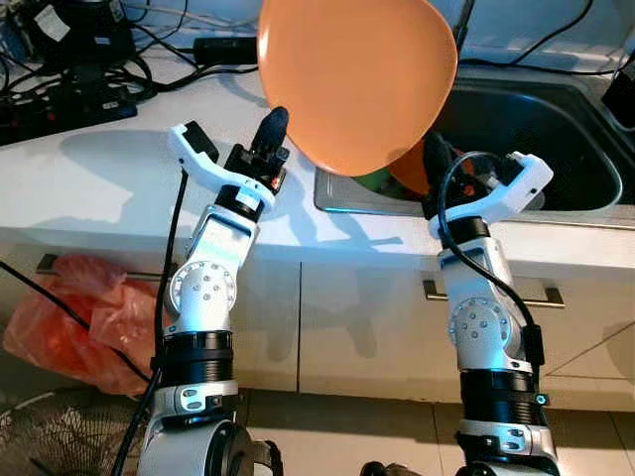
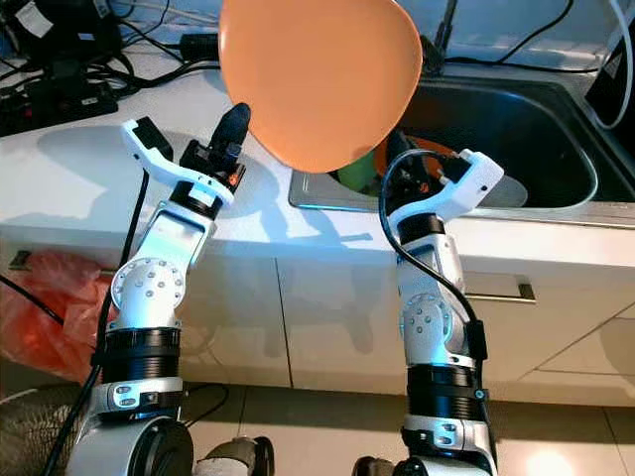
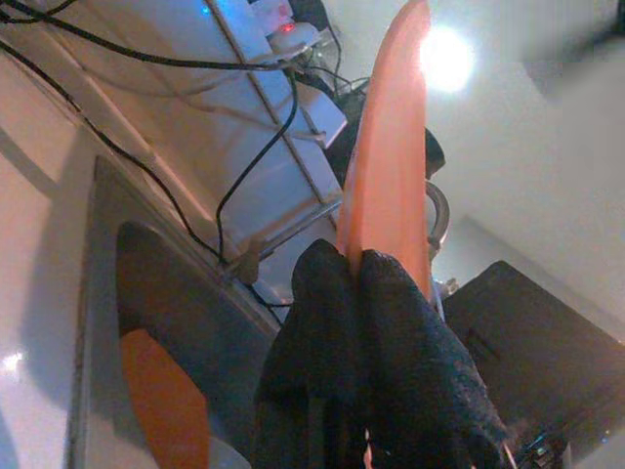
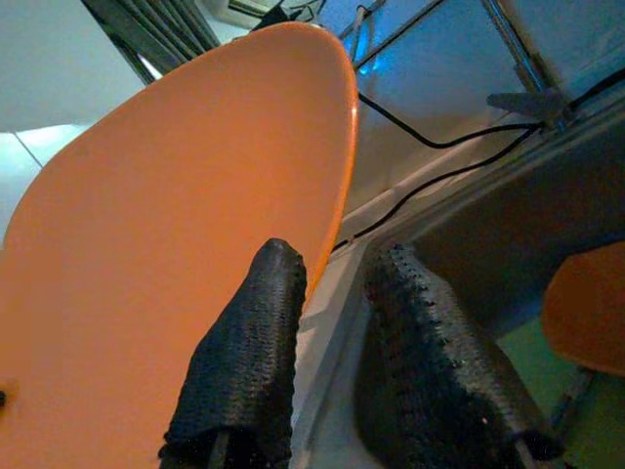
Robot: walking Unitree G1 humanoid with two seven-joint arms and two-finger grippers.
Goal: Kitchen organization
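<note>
Above sink (image 1: 556,149), left claw (image 1: 275,124) gripping orange plate (image 1: 357,79)

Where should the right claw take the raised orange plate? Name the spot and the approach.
Its thin lower-right rim, opposite the left claw pinching the lower-left rim. The orange plate is held at a slant, so probably bring the right claw up from below, one finger on each broad face.
</note>
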